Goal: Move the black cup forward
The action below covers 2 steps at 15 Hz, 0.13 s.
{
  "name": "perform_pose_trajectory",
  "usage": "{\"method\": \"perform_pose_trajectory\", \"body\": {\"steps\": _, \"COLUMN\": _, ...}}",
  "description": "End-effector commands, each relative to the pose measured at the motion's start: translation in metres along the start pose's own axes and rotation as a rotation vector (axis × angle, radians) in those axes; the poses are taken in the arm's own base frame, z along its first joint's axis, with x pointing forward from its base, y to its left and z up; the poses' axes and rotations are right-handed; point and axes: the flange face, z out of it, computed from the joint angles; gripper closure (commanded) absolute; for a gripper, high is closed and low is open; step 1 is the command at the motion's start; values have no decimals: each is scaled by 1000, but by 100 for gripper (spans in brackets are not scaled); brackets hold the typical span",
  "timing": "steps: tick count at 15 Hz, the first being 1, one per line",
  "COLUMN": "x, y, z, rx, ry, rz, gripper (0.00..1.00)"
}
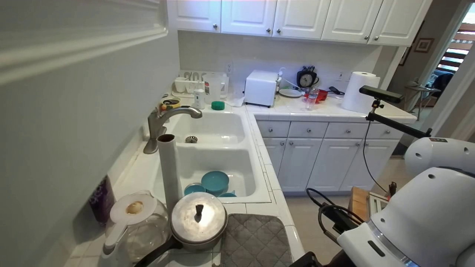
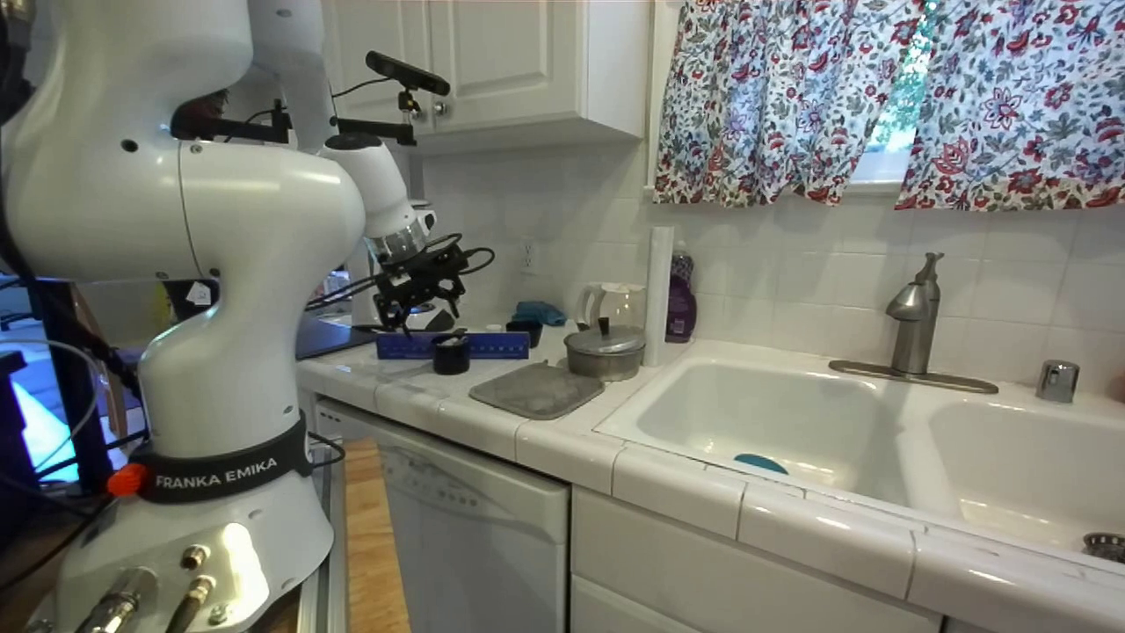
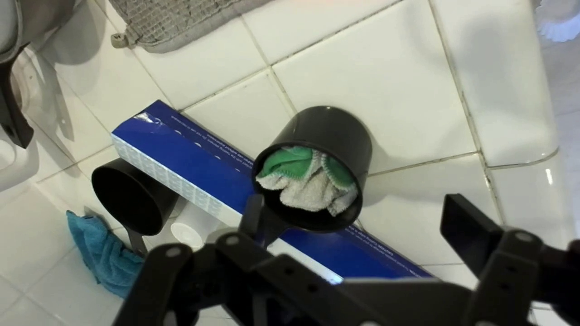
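Observation:
A black cup (image 3: 337,131) with a handle holds a green and white cloth. It stands upright on the white tiled counter beside a long blue box, and it also shows in an exterior view (image 2: 452,357). A second black cup (image 3: 131,197) looks empty and stands across the blue box; it also shows in an exterior view (image 2: 525,329). My gripper (image 3: 355,217) is open, its fingers wide apart with nothing between them. In an exterior view the gripper (image 2: 431,322) hangs just above the cloth-filled cup. The cups are out of view in the remaining exterior view.
The blue box (image 3: 195,156) lies between the cups. A teal cloth (image 3: 106,253) and a small white container (image 3: 192,226) are near the second cup. A grey mat (image 2: 536,391), a lidded pot (image 2: 605,354) and the sink (image 2: 765,413) lie along the counter.

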Motion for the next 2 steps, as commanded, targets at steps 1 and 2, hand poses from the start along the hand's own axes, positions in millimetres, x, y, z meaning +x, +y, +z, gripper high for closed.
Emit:
{"method": "perform_pose_trajectory", "body": {"steps": 1, "x": 0, "y": 0, "z": 0, "rx": 0, "ry": 0, "rz": 0, "gripper": 0}}
{"method": "perform_pose_trajectory", "body": {"steps": 2, "x": 0, "y": 0, "z": 0, "rx": 0, "ry": 0, "rz": 0, "gripper": 0}}
